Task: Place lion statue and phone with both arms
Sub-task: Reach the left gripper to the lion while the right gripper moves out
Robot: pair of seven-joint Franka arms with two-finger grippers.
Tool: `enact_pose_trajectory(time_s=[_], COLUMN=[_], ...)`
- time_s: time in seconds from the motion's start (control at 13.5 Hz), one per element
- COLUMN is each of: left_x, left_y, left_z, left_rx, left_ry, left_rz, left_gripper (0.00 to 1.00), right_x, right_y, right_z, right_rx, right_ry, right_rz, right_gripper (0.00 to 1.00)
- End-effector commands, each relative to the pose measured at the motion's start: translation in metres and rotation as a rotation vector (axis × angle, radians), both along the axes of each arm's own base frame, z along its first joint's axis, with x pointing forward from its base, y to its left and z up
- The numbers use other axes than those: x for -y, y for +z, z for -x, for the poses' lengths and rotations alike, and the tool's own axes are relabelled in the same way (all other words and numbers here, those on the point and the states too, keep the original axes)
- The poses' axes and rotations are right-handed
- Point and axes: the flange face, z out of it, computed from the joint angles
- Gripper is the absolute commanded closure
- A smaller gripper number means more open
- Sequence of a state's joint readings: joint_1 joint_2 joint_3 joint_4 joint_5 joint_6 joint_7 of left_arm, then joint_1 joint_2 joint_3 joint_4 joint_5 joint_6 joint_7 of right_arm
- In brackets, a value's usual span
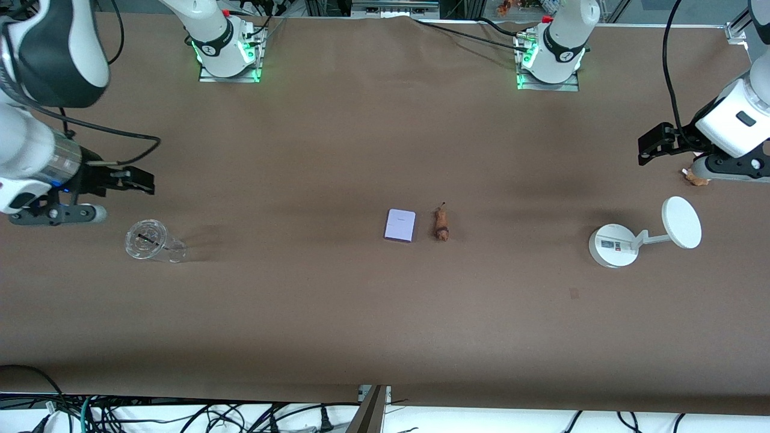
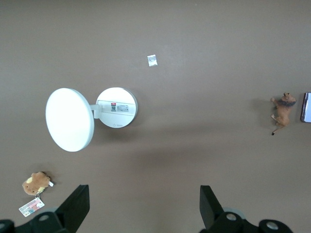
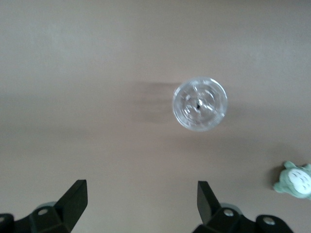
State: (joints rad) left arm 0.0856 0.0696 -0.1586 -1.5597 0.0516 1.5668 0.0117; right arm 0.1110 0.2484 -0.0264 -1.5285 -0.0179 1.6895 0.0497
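The phone (image 1: 400,225), a pale lavender slab, lies flat at the middle of the table. The lion statue (image 1: 441,223), small and reddish-brown, lies right beside it, toward the left arm's end. In the left wrist view the lion statue (image 2: 283,111) shows whole and the phone (image 2: 306,107) is cut off by the frame's edge. My left gripper (image 1: 652,144) is open and empty over the left arm's end of the table; its own view (image 2: 144,204) shows bare table between the fingers. My right gripper (image 1: 135,180) is open and empty over the right arm's end, as its own view (image 3: 142,201) shows.
A white stand with a disc (image 1: 613,245) and a tan plush toy (image 1: 696,177) sit at the left arm's end. A clear cup (image 1: 150,240) stands at the right arm's end, by the right gripper. A grey-green plush toy (image 3: 295,180) shows in the right wrist view.
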Motion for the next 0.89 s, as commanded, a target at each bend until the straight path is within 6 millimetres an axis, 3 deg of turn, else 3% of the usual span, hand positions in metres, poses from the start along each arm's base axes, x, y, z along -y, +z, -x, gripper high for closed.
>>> enact_pose_trajectory(time_s=[0.0,0.22,0.3,0.44,0.59,0.74,0.81], left_x=[0.013,0.034,0.051,0.078,0.117,0.178,0.197], left_y=[-0.011,-0.053,-0.067,-0.113,-0.159,-0.189,-0.203], left_z=[-0.005,-0.010,-0.014,-0.035,-0.049,-0.048,-0.049], left_rx=[-0.050,-0.166,-0.188,-0.189,-0.184,-0.160,-0.140], left_ry=[-0.028,-0.062,-0.081,-0.061,-0.058,-0.056,-0.032], left_rz=[0.024,0.027,0.047,0.094,0.120,0.116,0.119], left_gripper=[0.00,0.00,0.00,0.00,0.00,0.00,0.00], right_x=[-0.029,-0.066,-0.077,-0.085,-0.098,-0.107,-0.114], right_y=[-0.027,-0.059,-0.071,-0.098,-0.113,-0.125,-0.132], right_z=[-0.020,-0.032,-0.037,-0.045,-0.050,-0.052,-0.052], right_rx=[0.030,0.058,0.076,0.078,0.098,0.105,0.100], right_ry=[-0.039,-0.117,-0.121,-0.120,-0.146,-0.172,-0.163], right_rz=[-0.009,-0.003,-0.008,-0.010,-0.022,-0.041,-0.040], right_gripper=[0.00,0.00,0.00,0.00,0.00,0.00,0.00])
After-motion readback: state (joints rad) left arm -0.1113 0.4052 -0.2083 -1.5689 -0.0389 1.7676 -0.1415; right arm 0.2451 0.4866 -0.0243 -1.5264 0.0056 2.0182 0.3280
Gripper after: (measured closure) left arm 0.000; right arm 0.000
